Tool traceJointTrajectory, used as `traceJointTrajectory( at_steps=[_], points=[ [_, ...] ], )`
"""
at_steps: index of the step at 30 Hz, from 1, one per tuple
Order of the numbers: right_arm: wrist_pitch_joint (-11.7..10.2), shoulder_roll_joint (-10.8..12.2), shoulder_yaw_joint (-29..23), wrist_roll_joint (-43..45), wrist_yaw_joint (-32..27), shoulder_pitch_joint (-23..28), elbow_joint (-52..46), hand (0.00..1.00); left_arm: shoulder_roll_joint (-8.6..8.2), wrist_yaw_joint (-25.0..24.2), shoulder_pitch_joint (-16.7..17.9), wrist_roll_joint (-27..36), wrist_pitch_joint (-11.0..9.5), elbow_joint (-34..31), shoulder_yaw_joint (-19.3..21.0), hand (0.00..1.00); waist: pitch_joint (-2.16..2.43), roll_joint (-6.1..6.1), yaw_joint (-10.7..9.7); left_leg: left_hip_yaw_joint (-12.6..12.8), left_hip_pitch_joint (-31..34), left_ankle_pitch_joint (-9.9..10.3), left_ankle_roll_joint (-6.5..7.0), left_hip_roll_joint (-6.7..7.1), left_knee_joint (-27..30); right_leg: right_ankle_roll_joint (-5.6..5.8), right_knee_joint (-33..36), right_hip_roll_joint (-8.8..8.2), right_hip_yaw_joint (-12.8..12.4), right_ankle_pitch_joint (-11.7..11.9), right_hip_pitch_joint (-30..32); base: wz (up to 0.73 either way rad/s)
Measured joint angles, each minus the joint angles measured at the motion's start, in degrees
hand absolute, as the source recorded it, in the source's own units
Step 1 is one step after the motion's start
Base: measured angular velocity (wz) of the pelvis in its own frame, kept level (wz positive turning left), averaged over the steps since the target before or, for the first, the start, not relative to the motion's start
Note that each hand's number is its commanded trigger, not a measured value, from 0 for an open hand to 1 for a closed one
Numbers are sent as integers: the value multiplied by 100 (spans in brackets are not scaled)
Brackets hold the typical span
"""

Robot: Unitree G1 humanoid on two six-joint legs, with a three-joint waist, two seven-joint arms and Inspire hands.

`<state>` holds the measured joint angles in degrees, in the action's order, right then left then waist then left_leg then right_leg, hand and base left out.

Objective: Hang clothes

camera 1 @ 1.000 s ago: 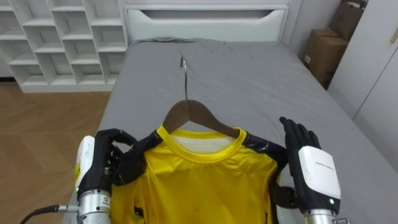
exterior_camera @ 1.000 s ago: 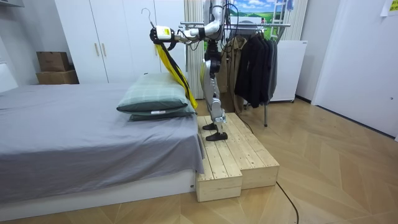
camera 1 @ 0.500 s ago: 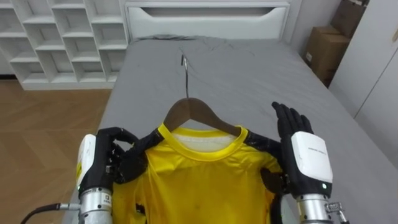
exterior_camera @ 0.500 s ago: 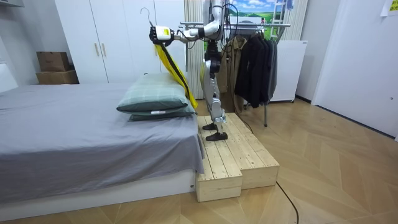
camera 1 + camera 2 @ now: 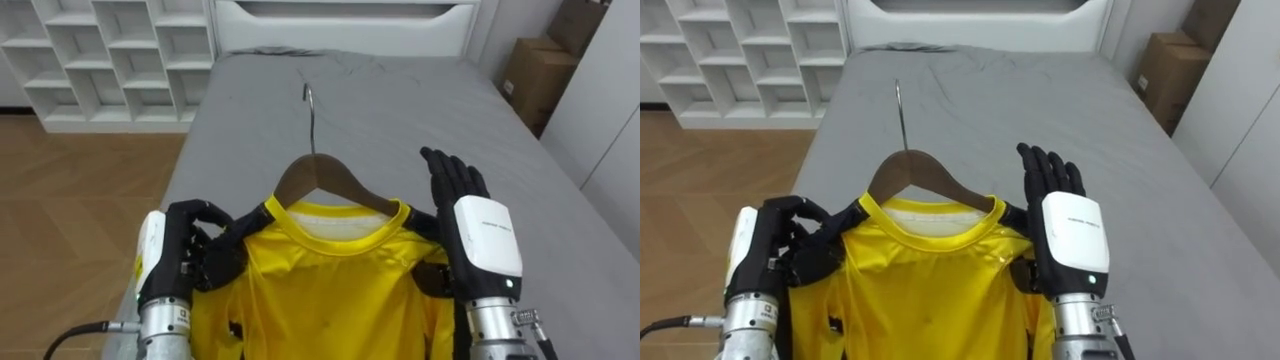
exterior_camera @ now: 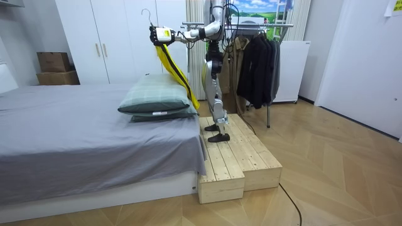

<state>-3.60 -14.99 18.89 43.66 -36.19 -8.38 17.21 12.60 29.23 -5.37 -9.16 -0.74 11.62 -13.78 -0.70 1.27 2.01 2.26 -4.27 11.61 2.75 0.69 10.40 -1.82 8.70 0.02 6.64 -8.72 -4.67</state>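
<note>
- Grey-sheeted bed [image 5: 400, 110]: broad flat surface beyond the hands, wood floor along its left edge.
- Yellow cloth shirt [image 5: 330, 290] with black shoulders: held up over the bed's near end.
- Brown wooden hanger [image 5: 322, 175]: inside the collar, metal hook upright.
- Left hand [image 5: 185, 255]: fingers curled round the shirt's left shoulder.
- Right hand [image 5: 470, 225]: fingers straight, empty, just beside the right shoulder.

Grey bed [image 6: 63, 138], white shelves [image 5: 110, 50], wooden floor [image 6: 339, 176], perhaps cardboard boxes [image 5: 528, 68].

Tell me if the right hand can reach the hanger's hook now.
Probably yes: the open right hand hovers below and well to the right of the hanger's hook, nothing between them; the left hand grips the yellow shirt.
</note>
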Motion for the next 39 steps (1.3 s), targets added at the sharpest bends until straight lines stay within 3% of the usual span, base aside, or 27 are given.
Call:
traceJointTrajectory(
  at_steps=[3,11,22,39],
  points=[
    [3,-3,0,-1,0,0,0,0,-18,0,-2,-14,0,0,0,100,-18,32,1,0,5,0,0,1,2,0,0,2,-14,0,3,0],
    [5,-14,21,-1,0,1,1,0,-55,-68,-5,-52,0,0,-7,100,-16,50,20,-3,65,0,0,4,36,0,24,7,-23,0,62,0],
    [120,-45,237,-5,0,-194,461,0,-61,-122,-12,-296,0,0,-323,100,-35,111,125,4,55,0,0,1,32,0,30,3,-47,0,58,0],
    [252,18,237,207,209,-434,694,0,-69,-475,-231,-560,31,-1,-280,100,-35,110,150,-124,163,0,0,9,46,0,-6,-9,144,0,77,4]
  ],
)
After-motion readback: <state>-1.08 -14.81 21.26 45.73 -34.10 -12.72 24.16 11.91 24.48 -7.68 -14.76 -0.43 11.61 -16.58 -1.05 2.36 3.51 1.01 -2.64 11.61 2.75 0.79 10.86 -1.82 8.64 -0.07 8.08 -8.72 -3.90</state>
